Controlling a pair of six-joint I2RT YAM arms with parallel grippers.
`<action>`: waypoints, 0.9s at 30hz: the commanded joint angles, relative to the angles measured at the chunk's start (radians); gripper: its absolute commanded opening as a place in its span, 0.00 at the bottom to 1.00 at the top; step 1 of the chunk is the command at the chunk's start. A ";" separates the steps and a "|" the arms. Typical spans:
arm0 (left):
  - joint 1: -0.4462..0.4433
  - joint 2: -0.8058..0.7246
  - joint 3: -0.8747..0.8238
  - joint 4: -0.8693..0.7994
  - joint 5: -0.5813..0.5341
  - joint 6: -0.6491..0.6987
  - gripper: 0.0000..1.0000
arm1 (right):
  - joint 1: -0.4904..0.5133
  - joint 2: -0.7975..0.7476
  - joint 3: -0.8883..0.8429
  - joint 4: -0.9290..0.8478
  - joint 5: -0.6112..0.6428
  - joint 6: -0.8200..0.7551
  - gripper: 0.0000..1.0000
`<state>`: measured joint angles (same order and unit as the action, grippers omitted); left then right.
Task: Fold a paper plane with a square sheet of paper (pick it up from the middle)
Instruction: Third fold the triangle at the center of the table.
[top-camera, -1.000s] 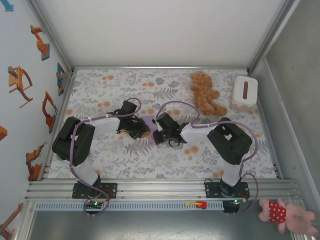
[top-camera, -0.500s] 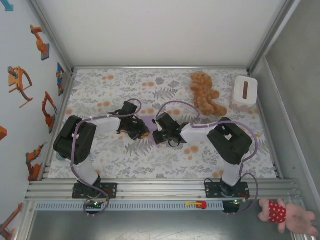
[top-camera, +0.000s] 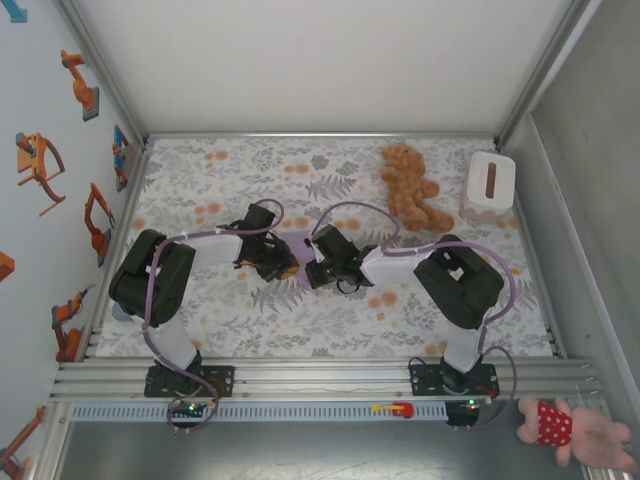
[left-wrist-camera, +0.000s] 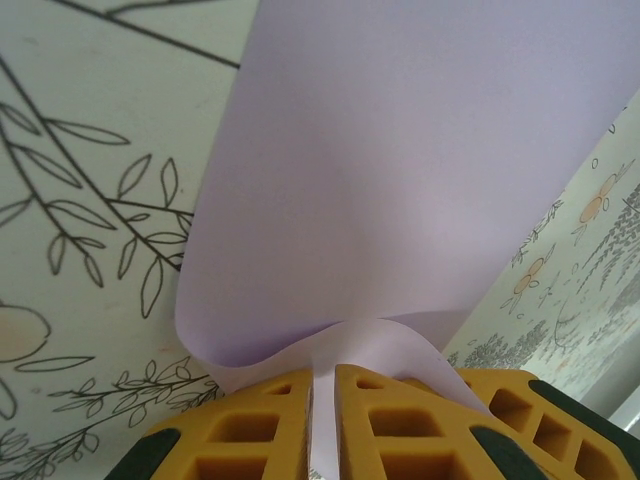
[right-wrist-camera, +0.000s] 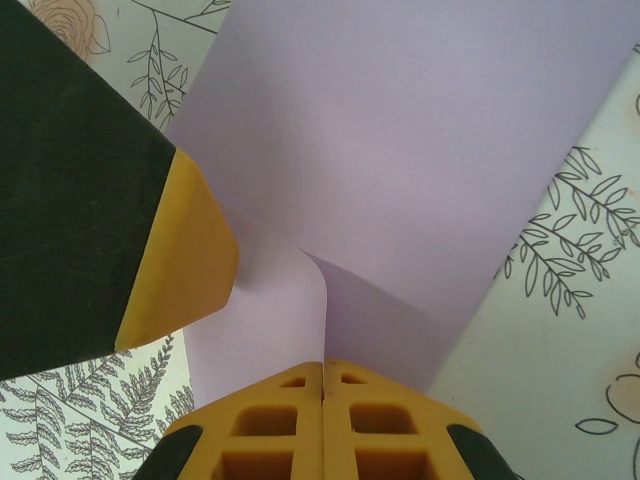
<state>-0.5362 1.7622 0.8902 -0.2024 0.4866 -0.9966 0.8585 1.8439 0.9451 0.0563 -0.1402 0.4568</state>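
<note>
The square sheet of paper (top-camera: 301, 243) is lavender and lies with an edge curled up between both grippers at the table's middle. My left gripper (left-wrist-camera: 324, 368) is slightly open around a fold of the sheet (left-wrist-camera: 400, 180), and a strip of paper runs down between its yellow fingers. My right gripper (right-wrist-camera: 323, 365) is shut tight on another edge of the sheet (right-wrist-camera: 420, 150), which bends up from its tips. The left gripper's finger (right-wrist-camera: 180, 260) is close on the left in the right wrist view. From above, the left gripper (top-camera: 288, 266) and right gripper (top-camera: 312, 268) nearly touch. The paper plane is not yet folded.
A brown teddy bear (top-camera: 410, 185) lies at the back right, with a white box (top-camera: 490, 185) beside it near the right wall. A floral cloth (top-camera: 220, 310) covers the table. A pink plush toy (top-camera: 575, 430) lies outside the frame, front right.
The left arm's elbow has drifted slightly right. The sheet's lower corner still sticks out below the grippers. Both grips are unchanged.
</note>
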 joint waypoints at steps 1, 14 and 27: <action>-0.002 0.023 0.011 -0.045 -0.017 0.024 0.13 | -0.006 0.040 0.004 -0.064 0.021 0.014 0.00; -0.002 0.040 0.022 -0.079 -0.035 0.027 0.13 | -0.012 -0.073 0.009 -0.101 0.091 0.082 0.04; -0.002 0.040 0.047 -0.083 -0.028 0.037 0.13 | -0.023 -0.155 -0.027 -0.127 0.110 0.109 0.19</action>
<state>-0.5407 1.7805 0.9211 -0.2409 0.4877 -0.9825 0.8371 1.6943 0.9287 -0.0452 -0.0280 0.5510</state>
